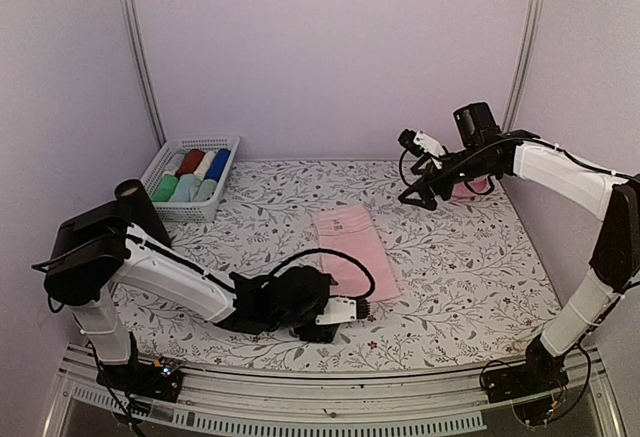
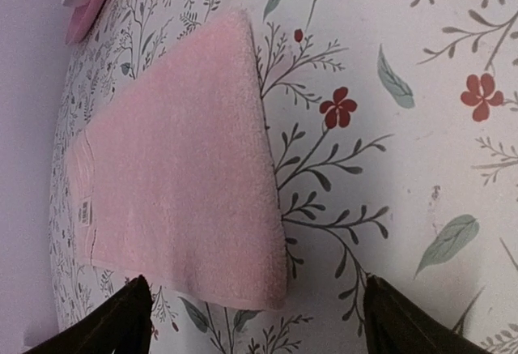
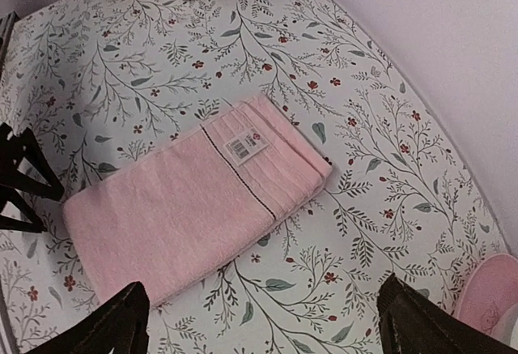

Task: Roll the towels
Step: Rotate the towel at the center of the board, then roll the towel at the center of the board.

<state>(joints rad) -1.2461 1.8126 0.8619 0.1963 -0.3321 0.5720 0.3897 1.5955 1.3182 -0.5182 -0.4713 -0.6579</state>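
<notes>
- Covering the whole scene is a table (image 1: 470, 257) printed with leaves and flowers, with two robot arms bolted at its near edge.
- A pink towel (image 1: 352, 247) lies flat mid-table, folded into a long rectangle and not yet rolled.
- It looks soft, light and floppy, and may slide. Its near short edge seems the best place to pinch and start rolling.
- A white basket (image 1: 176, 211) at the far left holds rolled cloths.
- The left gripper (image 1: 352, 308) sits low, just before the towel's near edge, fingers spread wide and holding nothing.
- The right gripper (image 1: 418, 197) hangs raised at the far right, fully spread and empty.
</notes>
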